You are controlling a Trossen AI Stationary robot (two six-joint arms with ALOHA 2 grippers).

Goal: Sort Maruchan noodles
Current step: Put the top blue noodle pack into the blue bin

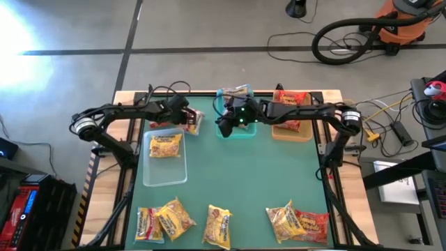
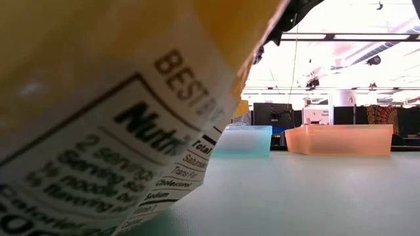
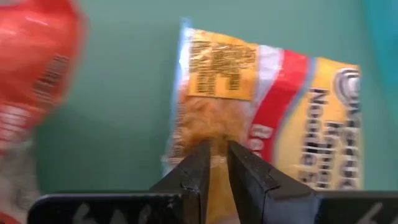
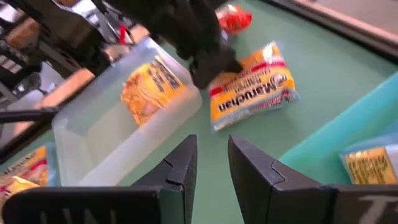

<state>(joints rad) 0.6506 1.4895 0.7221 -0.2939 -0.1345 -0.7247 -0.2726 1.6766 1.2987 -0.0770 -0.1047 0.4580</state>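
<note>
Maruchan noodle packets lie scattered over the green table [image 1: 237, 181]. One orange-yellow packet with a red band [image 4: 252, 93] lies on the mat between the clear tray [image 1: 166, 171] and the teal tray [image 1: 245, 132], and the left gripper [image 3: 214, 163] has its fingers pinched narrow on the packet's edge. A small red packet [image 4: 233, 18] lies just beyond it. One yellow packet [image 1: 166, 145] lies inside the clear tray. The teal tray holds a packet [image 4: 373, 165], and red packets [image 1: 291, 99] sit in the tan tray [image 1: 293, 132].

Along the near edge lie more: two yellow ones [image 1: 164, 222] at the left, a single yellow packet [image 1: 219, 226] in the middle, and a yellow one [image 1: 281, 217] touching a red one [image 1: 311, 224] at the right. In the low view, one packet's nutrition label fills the foreground.

The right gripper [image 4: 211, 163] hovers over the teal tray's near corner, jaws a narrow gap apart, holding nothing.
</note>
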